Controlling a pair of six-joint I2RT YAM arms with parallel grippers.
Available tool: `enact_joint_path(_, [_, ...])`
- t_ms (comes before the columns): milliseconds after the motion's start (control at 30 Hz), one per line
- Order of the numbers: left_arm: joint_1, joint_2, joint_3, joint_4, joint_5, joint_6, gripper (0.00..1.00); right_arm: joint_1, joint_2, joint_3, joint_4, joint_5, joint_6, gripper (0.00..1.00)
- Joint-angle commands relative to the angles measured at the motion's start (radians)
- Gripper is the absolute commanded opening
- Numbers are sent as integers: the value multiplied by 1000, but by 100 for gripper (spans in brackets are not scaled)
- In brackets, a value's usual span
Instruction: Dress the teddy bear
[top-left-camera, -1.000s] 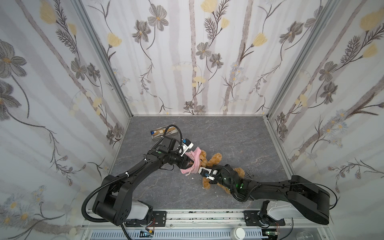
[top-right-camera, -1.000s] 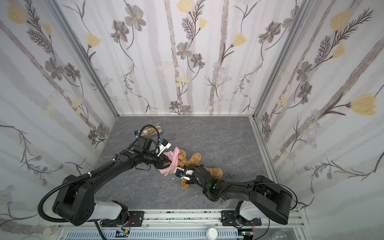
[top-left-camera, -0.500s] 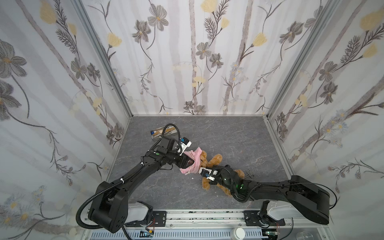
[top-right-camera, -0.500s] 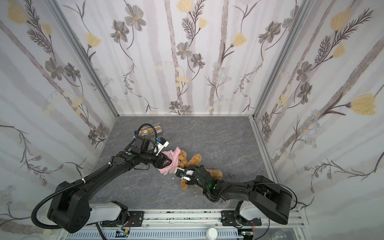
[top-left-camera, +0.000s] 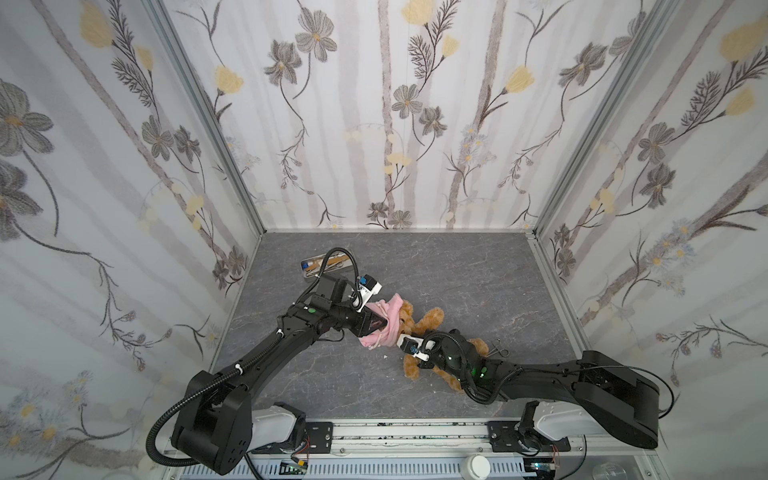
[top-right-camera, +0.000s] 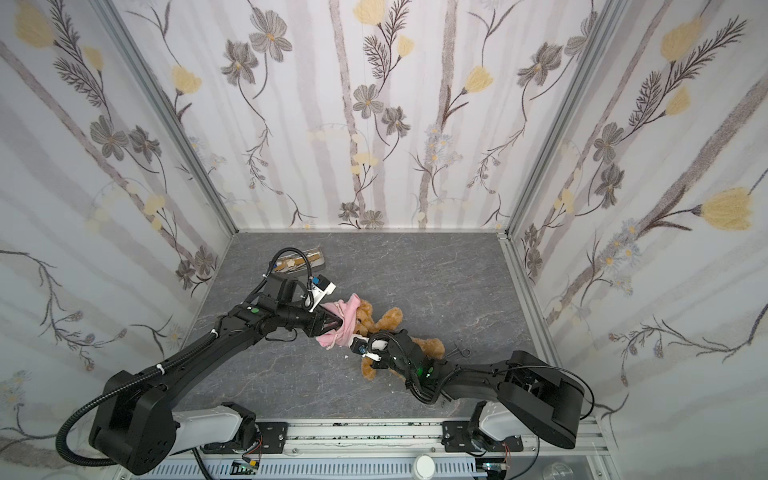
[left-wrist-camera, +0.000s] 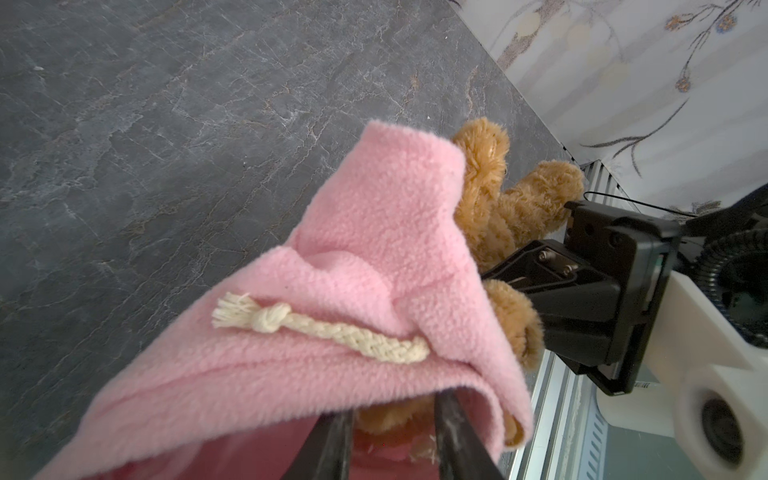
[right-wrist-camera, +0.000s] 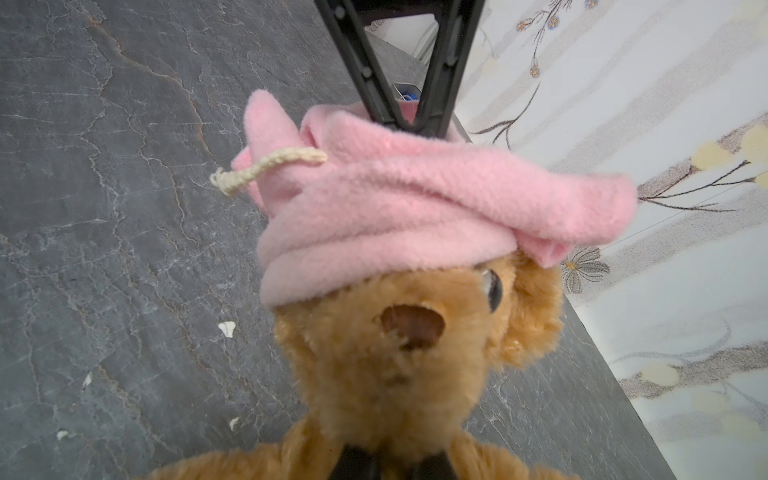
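The teddy bear (top-left-camera: 430, 320) lies near the middle of the grey floor (top-left-camera: 457, 282) in both top views. It is well clear of the back and right walls, so the upper right of the floor is open. The front rail (top-left-camera: 395, 432) runs along the floor's lower edge, and both arms fill the lower left and lower right. The left gripper (top-left-camera: 376, 322) reaches in from the left. In the right wrist view its fingers (right-wrist-camera: 365, 75) narrow to a V whose tips press together into a fold of the pink garment (right-wrist-camera: 395, 199), apparently pinching it. The right gripper (top-left-camera: 404, 338) comes in from the right, its fingers closed tight in the fur below the bear's chin. A tray (top-left-camera: 328, 264) sits near the upper left corner of the floor, partly behind the left arm's cable. A small wire thing (top-left-camera: 498, 351) lies just right of the bear. Only the right wrist view shows the bear's face: the garment is bunched across the brow, with the nose and one eye uncovered, a cream cord (right-wrist-camera: 270, 164) hanging at the left, and white scraps (right-wrist-camera: 226, 328) on the floor. The left wrist view shows the garment's outer side and hides the left fingertips under it.
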Motion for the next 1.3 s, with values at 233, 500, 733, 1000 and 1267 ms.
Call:
enact_joint_path(233, [-9, 92, 31, 14, 101, 27, 47, 0, -5, 22, 87, -15, 1, 0])
enact_joint_path(500, [-10, 124, 49, 44, 173, 7, 61, 1, -3, 29, 113, -38, 9, 0])
enact_joint_path(733, [-23, 141, 26, 49, 206, 9, 68, 3, -17, 16, 167, -46, -25, 0])
enact_joint_path(1000, [-52, 141, 13, 103, 232, -43, 71, 3, -5, 41, 218, -94, -13, 0])
enact_joint_path(1267, [-62, 136, 10, 230, 271, -139, 68, 11, 18, 46, 315, -119, 60, 0])
